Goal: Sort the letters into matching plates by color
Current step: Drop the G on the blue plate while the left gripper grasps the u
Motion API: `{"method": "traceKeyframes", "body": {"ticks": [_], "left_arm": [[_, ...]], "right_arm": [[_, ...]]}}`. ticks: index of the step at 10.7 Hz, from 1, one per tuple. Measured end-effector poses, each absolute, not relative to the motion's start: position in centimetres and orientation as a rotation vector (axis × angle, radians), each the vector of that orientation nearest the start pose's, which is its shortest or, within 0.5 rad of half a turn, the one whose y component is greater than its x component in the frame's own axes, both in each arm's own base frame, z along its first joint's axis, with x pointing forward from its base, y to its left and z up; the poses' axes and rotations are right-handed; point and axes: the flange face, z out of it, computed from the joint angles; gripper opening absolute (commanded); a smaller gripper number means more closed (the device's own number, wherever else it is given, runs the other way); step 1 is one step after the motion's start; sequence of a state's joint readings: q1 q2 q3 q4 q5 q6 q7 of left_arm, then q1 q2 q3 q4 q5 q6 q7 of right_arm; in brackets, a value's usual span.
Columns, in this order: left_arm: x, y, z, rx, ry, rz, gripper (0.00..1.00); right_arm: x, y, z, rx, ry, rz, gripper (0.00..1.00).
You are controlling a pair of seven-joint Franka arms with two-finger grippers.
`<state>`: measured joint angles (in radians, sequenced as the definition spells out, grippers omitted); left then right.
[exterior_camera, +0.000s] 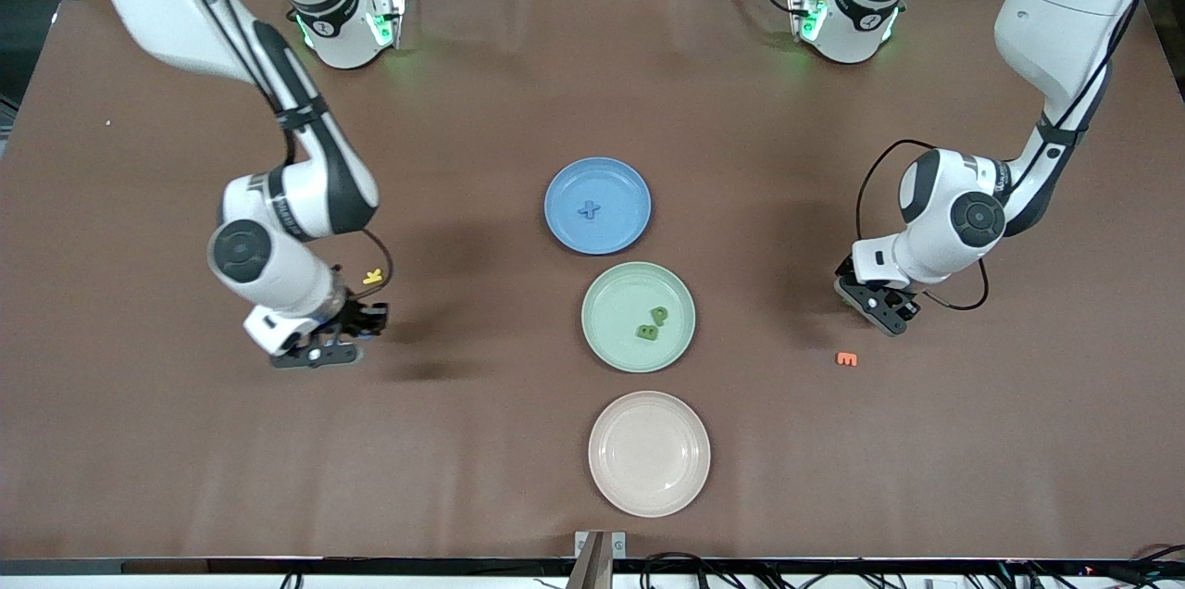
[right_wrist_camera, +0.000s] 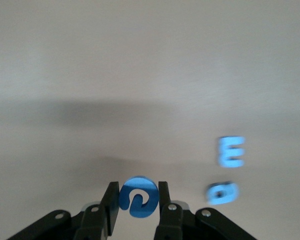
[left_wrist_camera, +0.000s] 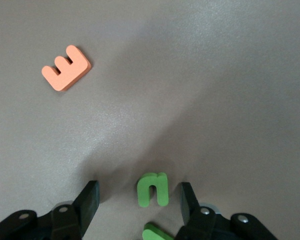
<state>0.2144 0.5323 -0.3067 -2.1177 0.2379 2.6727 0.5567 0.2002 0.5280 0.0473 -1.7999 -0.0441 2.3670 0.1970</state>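
Observation:
The blue plate [exterior_camera: 562,186] holds one blue letter [exterior_camera: 589,209]. Nearer the front camera, the mint green plate [exterior_camera: 606,293] holds two green letters [exterior_camera: 659,315]. My left gripper [left_wrist_camera: 139,200] is down at the table toward the left arm's end, open, with a green letter [left_wrist_camera: 153,189] lying between its fingers and touching neither. A second green letter [left_wrist_camera: 157,232] lies right by it. My right gripper [right_wrist_camera: 137,200] is shut on a round blue letter [right_wrist_camera: 138,196], a little above the table toward the right arm's end. Two more blue letters [right_wrist_camera: 231,151] lie on the table close by.
An orange letter E [exterior_camera: 846,358] lies just nearer the front camera than the left gripper [exterior_camera: 879,307]. A yellow letter [exterior_camera: 372,275] lies by the right gripper [exterior_camera: 359,328]. A cream-pink plate [exterior_camera: 649,452] sits nearest the front camera, in line with the other plates.

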Motion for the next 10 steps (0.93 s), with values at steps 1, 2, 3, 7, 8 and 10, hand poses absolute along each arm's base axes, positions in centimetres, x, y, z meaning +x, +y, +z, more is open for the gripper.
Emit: {"method": "traceKeyframes", "body": {"ticks": [1, 2, 3, 7, 8, 10], "left_arm": [[57.7, -6.3, 17.4, -2.905, 1.255, -0.111, 0.23], [57.9, -6.3, 17.6, -2.903, 1.255, -0.120, 0.09], [58.0, -6.5, 17.8, -2.901, 1.257, -0.125, 0.00], [58.1, -6.5, 17.9, -2.899, 1.260, -0.127, 0.00], [58.2, -6.6, 17.9, -2.898, 1.259, -0.133, 0.00], [58.9, -6.6, 18.5, -2.893, 1.254, -0.164, 0.00]], "right_arm": [[62.8, 19.6, 25.8, -3.135, -0.137, -0.059, 0.30], [61.4, 23.6, 25.9, -3.132, -0.160, -0.054, 0.30], [59.8, 27.4, 26.1, -3.129, -0.185, -0.048, 0.30], [53.7, 39.7, 28.8, -3.081, -0.391, -0.097, 0.30], [52.1, 42.3, 29.3, -3.062, -0.447, -0.103, 0.30], [48.5, 46.5, 29.5, -3.036, -0.557, -0.093, 0.30]]}}
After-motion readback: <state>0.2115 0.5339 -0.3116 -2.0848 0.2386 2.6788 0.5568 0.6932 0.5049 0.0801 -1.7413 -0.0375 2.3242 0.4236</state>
